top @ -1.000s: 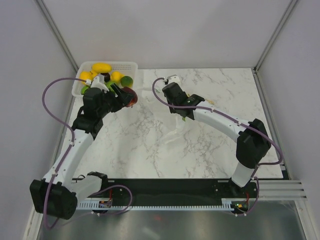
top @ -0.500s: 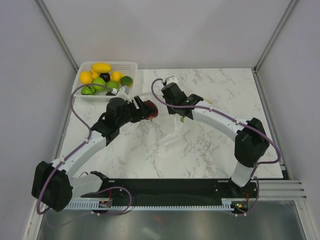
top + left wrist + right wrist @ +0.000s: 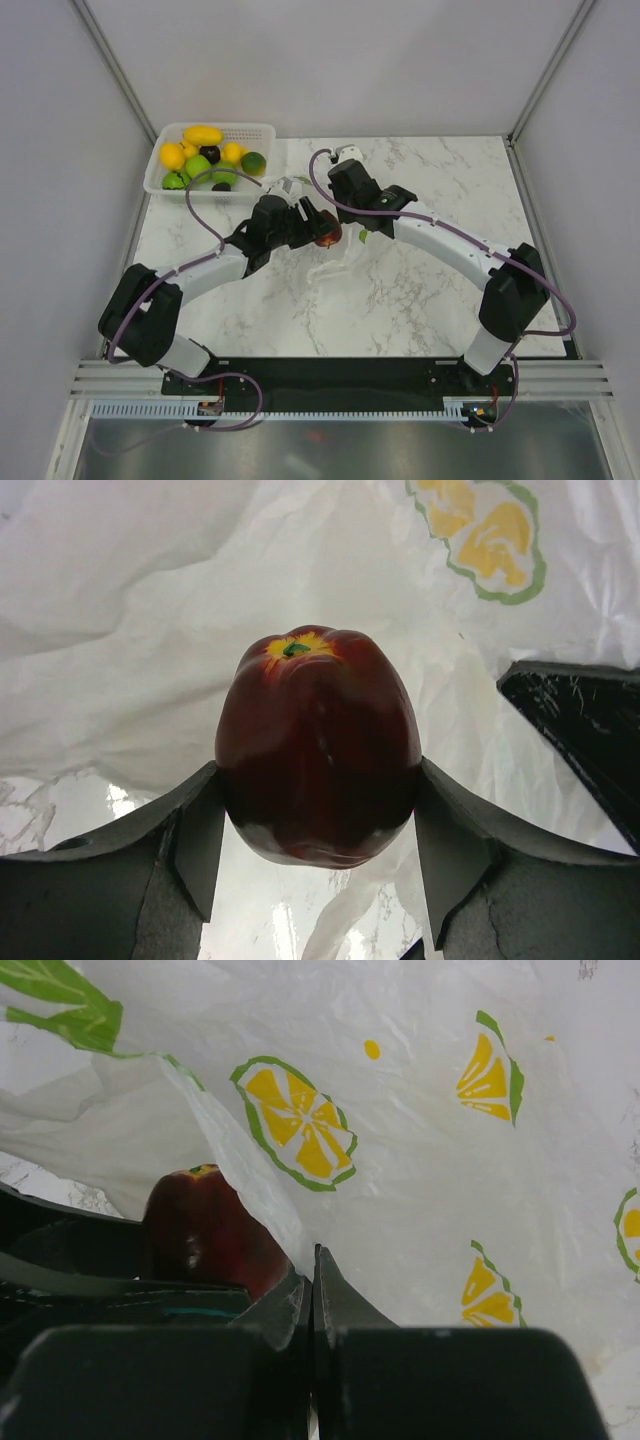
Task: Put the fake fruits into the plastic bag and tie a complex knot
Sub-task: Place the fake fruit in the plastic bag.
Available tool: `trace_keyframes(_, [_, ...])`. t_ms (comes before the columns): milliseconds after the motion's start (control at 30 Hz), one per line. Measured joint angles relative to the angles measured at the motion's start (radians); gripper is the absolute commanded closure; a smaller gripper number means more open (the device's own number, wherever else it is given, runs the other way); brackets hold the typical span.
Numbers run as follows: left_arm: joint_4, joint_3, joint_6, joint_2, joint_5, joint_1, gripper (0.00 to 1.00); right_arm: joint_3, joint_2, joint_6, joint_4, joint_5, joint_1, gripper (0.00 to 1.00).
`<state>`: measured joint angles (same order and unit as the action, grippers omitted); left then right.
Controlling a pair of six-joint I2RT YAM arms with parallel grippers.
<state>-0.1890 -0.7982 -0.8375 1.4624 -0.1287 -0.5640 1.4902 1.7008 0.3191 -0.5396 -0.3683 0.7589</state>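
At the middle of the marble table (image 3: 430,290), the left gripper (image 3: 318,815) is clamped on a dark red fruit (image 3: 318,750), one finger on each flank and the stem end pointing away from the wrist. It holds the fruit right against the plastic bag (image 3: 420,1150) (white crinkly film printed with lemon slices and green leaves), beside the bag's raised edge. The right gripper (image 3: 313,1265) has its fingers pressed together on that edge, pinching the thin film. Whether the fruit is past the bag's mouth I cannot tell. Other fake fruits (image 3: 205,150), yellow, green and black, lie in the white basket (image 3: 262,128) at the far left corner, well apart from the bag.
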Motion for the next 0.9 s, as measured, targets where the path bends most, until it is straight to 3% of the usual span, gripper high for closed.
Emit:
trace_keyframes(400, [-0.054, -0.139, -0.025, 0.159, 0.041, -0.054, 0.61, 0.064, -0.003, 0.025, -0.041, -0.089, 0.081, 1.00])
trace_keyframes(733, [-0.054, -0.160, -0.028, 0.317, 0.042, -0.109, 0.61, 0.060, -0.058, 0.063, -0.024, -0.092, 0.081, 1.00])
trace_keyframes(767, [-0.055, -0.163, -0.028, 0.324, 0.042, -0.119, 0.54, 0.059, -0.063, 0.064, -0.021, -0.092, 0.081, 1.00])
trace_keyframes(900, [-0.173, -0.154, -0.095, 0.341, 0.052, -0.151, 0.43, 0.047, -0.071, 0.071, -0.002, -0.097, 0.081, 1.00])
